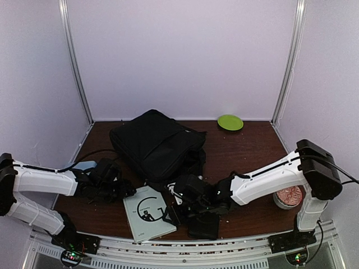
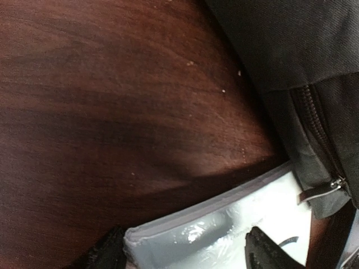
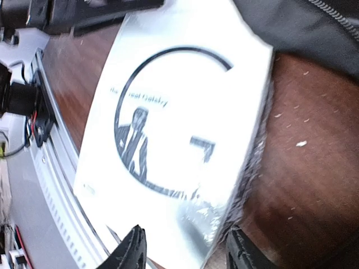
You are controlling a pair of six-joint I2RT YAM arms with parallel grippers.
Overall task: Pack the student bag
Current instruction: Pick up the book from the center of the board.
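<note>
The student bag (image 1: 157,143) is a large black fabric bag lying flat at the table's middle back, and its zipper side (image 2: 314,112) fills the right of the left wrist view. A pale book (image 1: 147,214) with a big circle and a man's figure on its cover lies flat in front of the bag. My left gripper (image 1: 122,189) stands open at the book's far left corner (image 2: 224,224), with one finger on each side of the corner. My right gripper (image 1: 171,213) stands open over the book's right edge (image 3: 185,112), with the page edge between its fingers (image 3: 132,249).
A slim black case (image 1: 203,226) lies under the right arm near the front edge. A green plate (image 1: 230,122) sits at the back right. A round bowl (image 1: 288,197) stands by the right arm's base. A light blue object (image 1: 84,166) peeks out behind the left arm.
</note>
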